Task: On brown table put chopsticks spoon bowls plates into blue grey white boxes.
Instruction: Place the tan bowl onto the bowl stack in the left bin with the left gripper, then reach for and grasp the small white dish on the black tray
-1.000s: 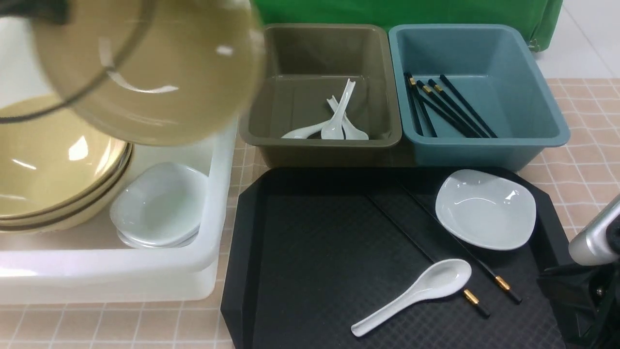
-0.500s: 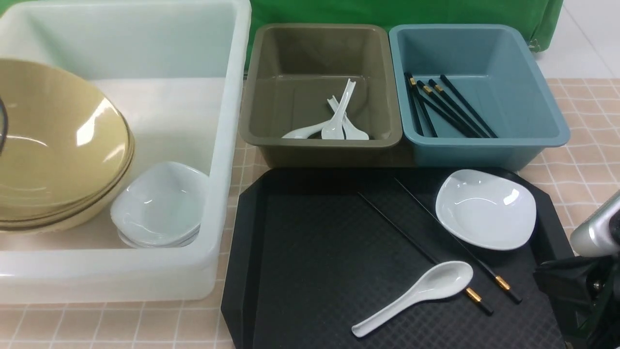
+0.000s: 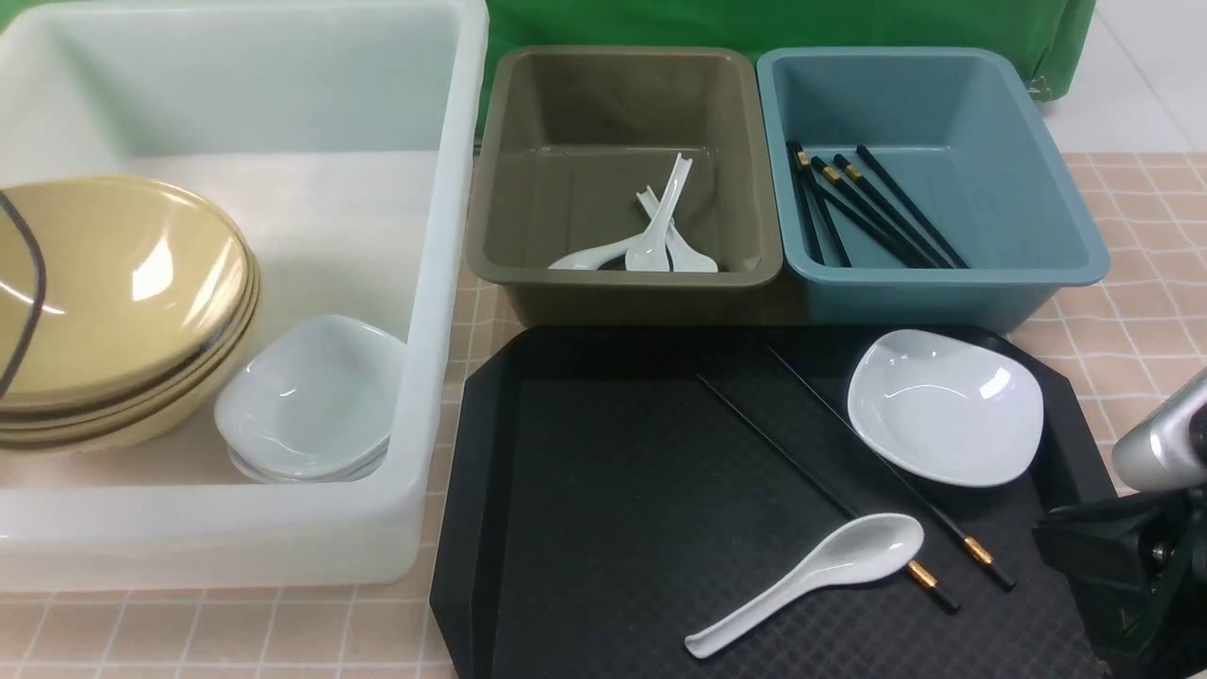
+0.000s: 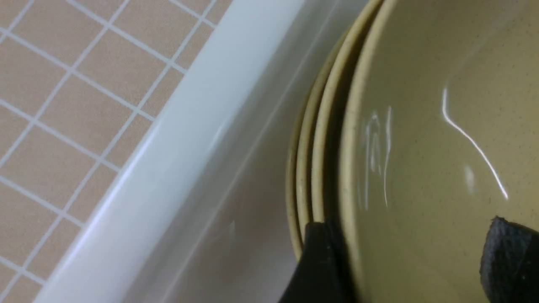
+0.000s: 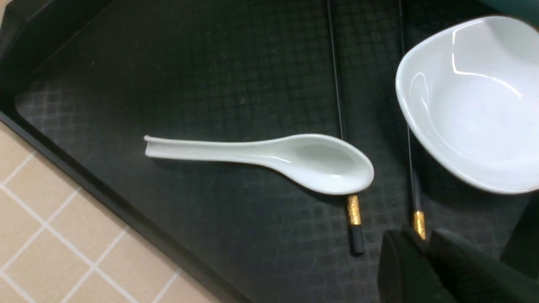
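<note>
Bowls (image 3: 113, 283): olive-yellow, nested in a stack at the left of the white tub (image 3: 443, 283). The front view's edge cuts them off. Several rims show, but the count is hard to tell.
Left hand (image 4: 412, 256): seen only from its own wrist camera. The fingers are spread wide astride the top bowl's rim, one outside and one over the inside, gripping nothing.
Dark cable (image 3: 31, 273): crosses the bowls at the frame edge, with both ends out of sight.
Stacked plates (image 3: 311, 396): white, in the tub just beside the bowls. The lower ones are mostly hidden under the top one.
Loose plate (image 3: 943, 405): on the black tray (image 3: 613, 519), at its far right.
Spoon (image 3: 820, 571): on the tray, its scoop lying over one chopstick and hiding part of it.
Tray chopsticks (image 3: 801, 469): two, roughly parallel, flat on the tray.
Right hand (image 5: 423, 246): fingertips nearly together with only a slit between them. It sits over the end of the chopstick nearer the plate and hides that end from its wrist camera. The front view's edge cuts its body off.
Olive-grey box (image 3: 613, 104): holds boxed spoons (image 3: 651, 250), overlapping.
Teal box (image 3: 943, 104): holds boxed chopsticks (image 3: 877, 217), crossed, so the count is unclear.
Desk (image 3: 1132, 236): tan and tiled, under everything.
</note>
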Controlling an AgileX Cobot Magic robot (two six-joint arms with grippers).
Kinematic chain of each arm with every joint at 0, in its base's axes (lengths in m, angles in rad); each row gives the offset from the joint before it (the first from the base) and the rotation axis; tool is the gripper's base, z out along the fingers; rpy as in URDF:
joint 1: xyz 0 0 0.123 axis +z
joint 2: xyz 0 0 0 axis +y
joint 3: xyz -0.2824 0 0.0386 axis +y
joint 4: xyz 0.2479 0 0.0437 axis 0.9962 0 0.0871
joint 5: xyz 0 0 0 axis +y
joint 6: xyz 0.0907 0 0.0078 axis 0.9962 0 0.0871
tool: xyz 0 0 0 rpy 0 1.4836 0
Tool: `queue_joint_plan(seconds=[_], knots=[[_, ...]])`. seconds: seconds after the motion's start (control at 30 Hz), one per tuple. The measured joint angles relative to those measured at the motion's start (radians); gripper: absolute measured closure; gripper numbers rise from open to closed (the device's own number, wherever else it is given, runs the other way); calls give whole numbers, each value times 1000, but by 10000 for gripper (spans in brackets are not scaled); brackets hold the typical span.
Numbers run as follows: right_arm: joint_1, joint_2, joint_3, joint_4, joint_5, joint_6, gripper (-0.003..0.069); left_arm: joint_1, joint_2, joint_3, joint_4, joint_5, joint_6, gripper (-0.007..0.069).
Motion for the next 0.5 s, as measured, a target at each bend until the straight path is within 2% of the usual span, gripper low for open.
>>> queue_joint_plan(seconds=[0.13,0.27,0.47,0.5], knots=[[0,0,0,0,0,4,537,0,-65,-49,-3,46,-12,127],[0,0,0,0,-11,3,535,0,-149,-99,-47,61,-15,129],[0,8,0,1,-24,21,530,0,-174,-100,-165,69,42,193],[0,23,0,3,-26,42,529,0,-157,-80,-188,68,69,230]])
